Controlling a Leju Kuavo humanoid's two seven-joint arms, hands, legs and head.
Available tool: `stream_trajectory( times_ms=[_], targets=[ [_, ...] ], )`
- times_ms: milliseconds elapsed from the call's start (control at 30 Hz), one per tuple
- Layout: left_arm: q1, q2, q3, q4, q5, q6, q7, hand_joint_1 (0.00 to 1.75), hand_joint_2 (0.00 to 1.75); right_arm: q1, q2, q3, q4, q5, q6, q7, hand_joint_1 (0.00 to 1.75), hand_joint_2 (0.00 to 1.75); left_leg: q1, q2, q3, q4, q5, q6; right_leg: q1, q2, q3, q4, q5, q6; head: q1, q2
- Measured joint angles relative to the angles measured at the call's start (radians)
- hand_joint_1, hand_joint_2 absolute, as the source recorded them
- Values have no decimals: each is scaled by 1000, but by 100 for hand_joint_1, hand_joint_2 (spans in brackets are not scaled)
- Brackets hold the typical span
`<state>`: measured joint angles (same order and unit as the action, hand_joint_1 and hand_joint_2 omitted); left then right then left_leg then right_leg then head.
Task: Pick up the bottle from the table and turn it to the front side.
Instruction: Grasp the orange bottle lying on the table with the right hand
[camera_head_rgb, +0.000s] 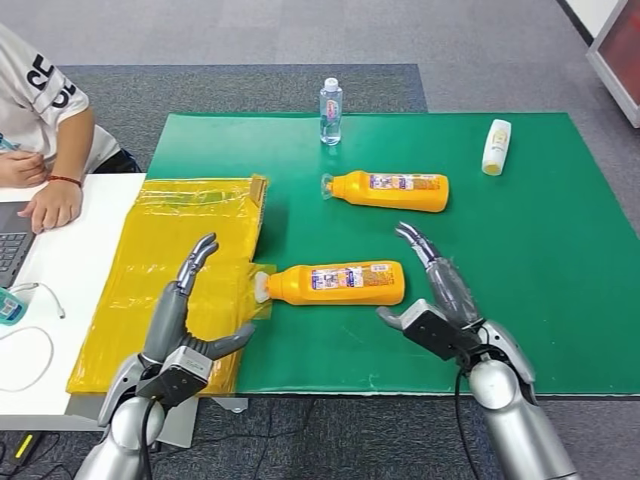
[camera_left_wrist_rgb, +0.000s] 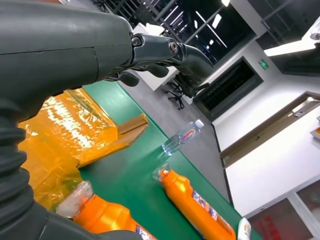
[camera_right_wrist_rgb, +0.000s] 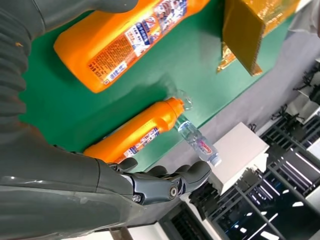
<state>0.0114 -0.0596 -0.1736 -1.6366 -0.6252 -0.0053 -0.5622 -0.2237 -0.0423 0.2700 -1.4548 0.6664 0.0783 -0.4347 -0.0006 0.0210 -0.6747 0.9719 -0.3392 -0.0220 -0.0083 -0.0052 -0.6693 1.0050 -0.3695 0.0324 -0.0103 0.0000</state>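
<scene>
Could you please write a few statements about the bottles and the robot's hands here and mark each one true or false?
1. Two orange bottles lie on the green mat: the near orange bottle and the far orange bottle. True.
2. The right hand grips the near orange bottle. False: it is open beside the bottle's base.
3. The clear water bottle stands upright. True.
4. The left hand holds the small white bottle. False: it is empty, above the yellow bag.

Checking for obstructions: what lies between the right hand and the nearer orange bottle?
Only bare green mat separates the open right hand from the nearer orange plastic bottle, per the head view.
</scene>
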Motion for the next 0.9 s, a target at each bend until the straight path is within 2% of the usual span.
stream_trajectory(
  times_ms=[267, 367, 467, 567, 667, 767, 900],
  targets=[
    [-14, 7, -16, 24, 5, 0, -3, 0, 175, -43, -38, 51, 58, 25, 4, 8, 0, 175, 0, 0, -1, 0, 0, 0, 0, 0, 0, 0, 0, 0, 0, 0],
    [-41, 10, -30, 45, 19, -1, -13, 0, 175, -144, -59, 129, 149, 67, 30, 27, 0, 175, 0, 0, -1, 0, 1, 0, 0, 0, -1, 0, 2, -1, 0, 0],
    [-76, 13, -52, 76, 33, -2, -21, 0, 175, -301, -65, 267, 307, 111, 55, 50, 0, 175, 0, 0, -1, 0, 4, 0, 0, 0, -1, 0, 4, -1, 0, 0],
    [-98, 15, -67, 97, 39, -2, -26, 0, 175, -436, -52, 408, 455, 159, 73, 89, 0, 175, 0, 0, -1, 0, 6, 0, 1, -1, 0, 0, 5, 0, 0, 0],
    [-111, 16, -75, 112, 39, -2, -31, 0, 175, -528, -21, 531, 583, 203, 85, 136, 0, 175, 0, -1, -1, 0, 6, 0, 1, -1, 0, 1, 5, -1, 0, 0],
    [-119, 16, -82, 124, 39, -2, -33, 0, 175, -577, 12, 618, 675, 230, 88, 168, 0, 175, 0, -1, -1, 0, 6, 0, 1, -2, -1, 1, 5, -1, 0, 0],
    [-127, 16, -90, 139, 39, -2, -34, 0, 175, -606, 54, 681, 751, 236, 83, 181, 0, 175, 0, -1, -2, 0, 6, -1, 1, -1, -1, 0, 4, -1, 0, 0]
  ],
)
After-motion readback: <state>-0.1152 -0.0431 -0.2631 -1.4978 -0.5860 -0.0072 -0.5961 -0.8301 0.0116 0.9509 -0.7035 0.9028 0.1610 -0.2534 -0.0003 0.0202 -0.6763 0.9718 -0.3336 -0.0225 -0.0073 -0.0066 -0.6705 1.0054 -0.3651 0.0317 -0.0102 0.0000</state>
